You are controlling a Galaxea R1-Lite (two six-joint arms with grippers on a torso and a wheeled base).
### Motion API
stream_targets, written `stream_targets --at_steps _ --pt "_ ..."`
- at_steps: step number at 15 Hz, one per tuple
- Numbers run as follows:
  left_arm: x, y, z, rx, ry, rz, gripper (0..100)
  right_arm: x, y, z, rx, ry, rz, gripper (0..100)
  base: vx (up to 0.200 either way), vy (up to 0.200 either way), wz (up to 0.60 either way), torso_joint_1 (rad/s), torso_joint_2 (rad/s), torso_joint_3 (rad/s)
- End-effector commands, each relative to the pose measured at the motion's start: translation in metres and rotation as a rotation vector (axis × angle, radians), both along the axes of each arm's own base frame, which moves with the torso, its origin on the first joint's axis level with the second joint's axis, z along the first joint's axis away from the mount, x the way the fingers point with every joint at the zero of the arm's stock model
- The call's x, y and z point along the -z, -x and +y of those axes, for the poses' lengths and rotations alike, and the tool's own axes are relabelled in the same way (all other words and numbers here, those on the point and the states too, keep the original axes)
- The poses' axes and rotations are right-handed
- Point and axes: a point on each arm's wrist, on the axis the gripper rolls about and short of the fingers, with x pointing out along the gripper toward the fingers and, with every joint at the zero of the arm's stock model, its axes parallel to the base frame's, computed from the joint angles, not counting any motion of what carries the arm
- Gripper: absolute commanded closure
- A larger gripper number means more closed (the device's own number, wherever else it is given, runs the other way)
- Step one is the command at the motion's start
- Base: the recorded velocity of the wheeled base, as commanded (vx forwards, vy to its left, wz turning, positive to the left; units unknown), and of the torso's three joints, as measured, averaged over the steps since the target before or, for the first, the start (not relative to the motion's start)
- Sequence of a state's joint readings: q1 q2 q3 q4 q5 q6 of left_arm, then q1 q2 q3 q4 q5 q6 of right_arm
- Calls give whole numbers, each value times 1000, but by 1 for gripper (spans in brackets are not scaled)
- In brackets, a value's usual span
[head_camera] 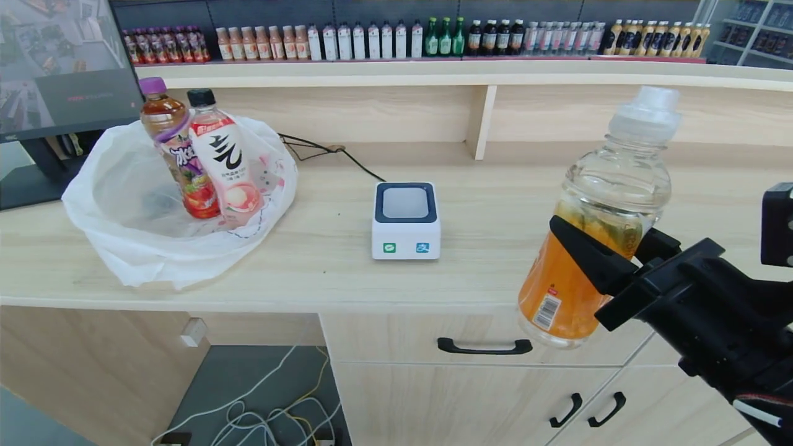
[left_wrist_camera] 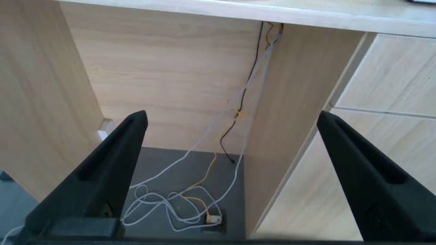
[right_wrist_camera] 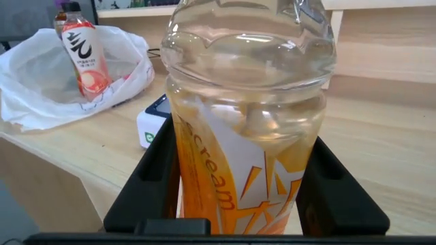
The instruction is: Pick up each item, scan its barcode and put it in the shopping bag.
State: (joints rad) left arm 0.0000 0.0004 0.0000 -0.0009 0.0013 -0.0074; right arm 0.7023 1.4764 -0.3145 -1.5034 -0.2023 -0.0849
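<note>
A clear ribbed plastic bottle with an orange label and a pale translucent cap point(head_camera: 610, 179) sits at the right of the head view, tilted with its cap up and to the right. The right gripper point(head_camera: 619, 248) is clamped round its labelled middle with matte black angular fingers point(head_camera: 582, 254). A white barcode patch point(head_camera: 546, 311) shows low on the label in that view, while the right wrist view shows the bottle's glossy ridged shoulder and the amber liquid behind the wrap. At frame centre a white cube scanner with a dark-rimmed grey window point(head_camera: 406, 220) rests on the pale wood-grain counter point(head_camera: 483, 204). At upper left a crinkled white plastic shopping bag point(head_camera: 111, 241) holds a brown tea bottle with a purple cap point(head_camera: 176, 155) and a pink-and-white bottle with a black cap point(head_camera: 223, 161), both leaning. The left wrist view looks under the counter at loose cables point(left_wrist_camera: 177, 204) on a dark floor, where the left gripper point(left_wrist_camera: 235, 170) is spread wide and holds nothing.
</note>
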Motion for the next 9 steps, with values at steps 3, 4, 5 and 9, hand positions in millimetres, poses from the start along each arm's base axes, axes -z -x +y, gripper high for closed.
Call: stream_targets --at_steps 3,4,5,9 --pt "0 0 0 0 0 -1 0 -1 2 -1 9 19 -22 100 0 200 0 4 2 6" --pt "0 0 0 0 0 -1 0 -4 2 -1 11 5 -39 100 0 200 0 2 -2 2" --pt "0 0 0 0 0 -1 0 -8 1 0 8 -8 -54 100 0 200 0 2 2 -7" --pt "0 0 0 0 -3 -1 0 -5 5 -5 48 -14 -36 100 0 150 0 -1 2 -1"
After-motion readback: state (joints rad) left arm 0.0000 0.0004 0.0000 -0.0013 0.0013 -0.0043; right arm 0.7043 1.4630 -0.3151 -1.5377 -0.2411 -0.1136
